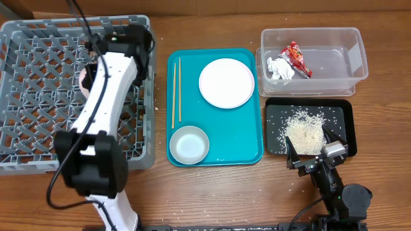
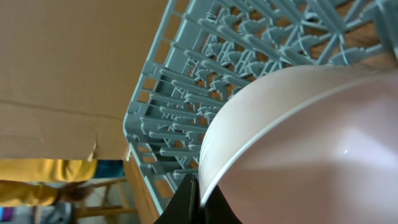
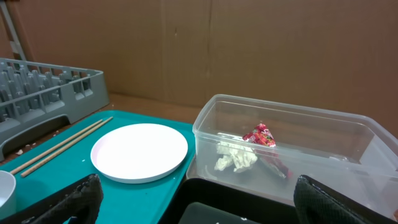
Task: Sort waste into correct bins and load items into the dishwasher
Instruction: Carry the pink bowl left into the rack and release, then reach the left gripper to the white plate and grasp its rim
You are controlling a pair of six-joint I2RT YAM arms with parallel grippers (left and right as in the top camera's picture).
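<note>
Dish rack point(image 1: 26, 96): far left, grey lattice floor with rows of pegs. No dish seen standing in it. Goal for the step in hand, by my reading.
Left arm point(image 1: 106, 96): reaches across the rack from the near side, wrist at the far right corner.
Teal tray point(image 1: 237, 135): centre, just right of the rack. Carries the dishes not yet loaded.
Clear tub point(image 1: 347, 48): far right. Wrapper and tissue lie inside.
Black tray point(image 1: 276, 128): near right, just in front of the tub.
Plate point(image 1: 226, 82): white, flat on the far half of the teal tray.
Held dish point(image 2: 298, 143): white, tilted on edge above the rack pegs. Cannot tell whether it touches them. Best lowered with the rim lined up between two peg rows, so it stands and does not roll.
Bowl point(image 1: 189, 144): near left corner of the teal tray, upright.
Chopsticks point(image 1: 176, 90): pair along the tray's left side.
Left gripper point(image 2: 198, 202): fingers clamped on the dish rim. Release only once the pegs bear the dish. Back out straight, clear of the rim.
Right gripper point(image 1: 314, 149): fingers spread wide, holding nothing, at the near edge of the black tray.
Wrapper point(image 1: 297, 59): red, crinkled, in the tub.
Tissue point(image 1: 279, 68): white, crumpled, touching the wrapper's left side.
Rice point(image 1: 305, 131): loose heap in the black tray. A few grains on the table nearby.
</note>
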